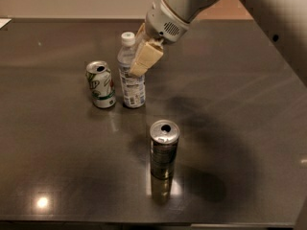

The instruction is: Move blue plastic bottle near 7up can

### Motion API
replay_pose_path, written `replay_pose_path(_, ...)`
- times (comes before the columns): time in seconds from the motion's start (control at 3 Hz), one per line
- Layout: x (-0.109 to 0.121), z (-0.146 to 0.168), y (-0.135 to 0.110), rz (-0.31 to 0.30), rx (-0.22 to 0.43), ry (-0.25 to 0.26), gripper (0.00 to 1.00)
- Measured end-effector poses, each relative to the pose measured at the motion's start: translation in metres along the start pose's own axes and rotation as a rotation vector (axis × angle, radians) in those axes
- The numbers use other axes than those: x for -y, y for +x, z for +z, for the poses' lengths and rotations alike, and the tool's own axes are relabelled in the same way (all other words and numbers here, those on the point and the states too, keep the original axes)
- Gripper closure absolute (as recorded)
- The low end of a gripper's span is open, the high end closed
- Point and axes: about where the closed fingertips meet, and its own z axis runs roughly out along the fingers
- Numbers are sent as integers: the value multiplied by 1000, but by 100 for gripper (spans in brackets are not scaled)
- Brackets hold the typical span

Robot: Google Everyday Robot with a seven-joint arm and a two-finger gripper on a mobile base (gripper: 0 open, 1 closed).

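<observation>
The blue plastic bottle [132,87], clear with a white cap and a printed label, stands upright on the dark table. It is just right of the 7up can [100,84], with a narrow gap between them. The can is short, white and silver with green marks, and dented. My gripper [136,61] comes down from the upper right and is opening at the bottle's upper body. One tan finger [146,56] lies across the bottle's right front side, and the other is mostly hidden behind it.
A taller slim silver-dark can [164,147] stands nearer the front, below and right of the bottle. The dark table [240,104] stretches to the right. My arm's body fills the upper right corner.
</observation>
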Motion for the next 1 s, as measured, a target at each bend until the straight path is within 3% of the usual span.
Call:
replay_pose_path(0.67, -2, 4, 1, -6, 0, -1, 12)
replay_pose_path(1.0, -2, 6, 0, -8, 1, -2, 0)
